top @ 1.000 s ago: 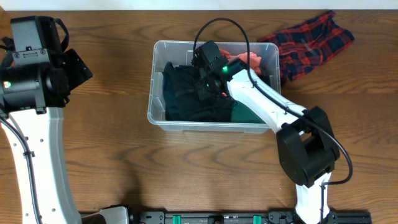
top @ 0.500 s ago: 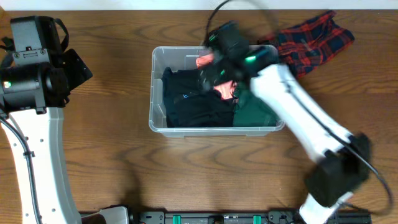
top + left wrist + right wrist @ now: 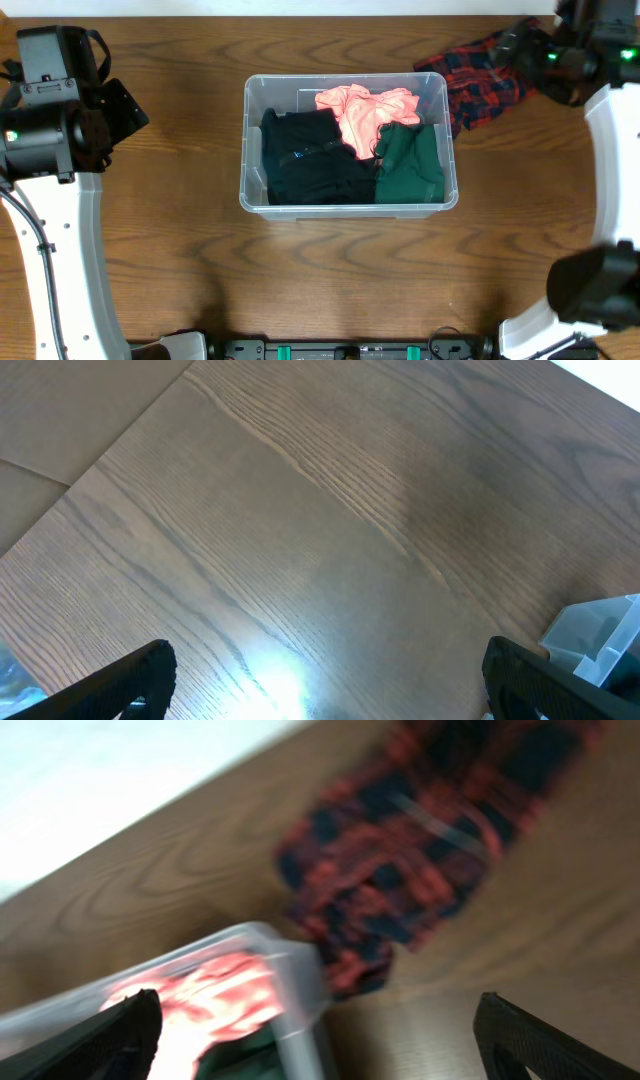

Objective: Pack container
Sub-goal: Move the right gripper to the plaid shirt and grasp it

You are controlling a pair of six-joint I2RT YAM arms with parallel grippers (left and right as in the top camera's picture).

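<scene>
Now the container [image 3: 246, 140] sits mid-table, centre of the overhead frame, holding a black garment [image 3: 305, 160] on its left, a pink one [image 3: 362, 108] along the top edge and a green one [image 3: 410, 165] at lower right. A second ago the right gripper [image 3: 320, 1040] was down among these clothes. It has since lifted clear and swung to the upper right of the frame, over the plaid cloth [image 3: 490, 70] lying on the table just outside the container's upper right corner. That suggests three pieces are in and the plaid is the one left to pack.

Its fingers are spread wide with nothing between them, and the container lies below and to their left. The left gripper [image 3: 330, 675] has not moved from the left edge. It is also wide open and empty, well apart from the tub.
</scene>
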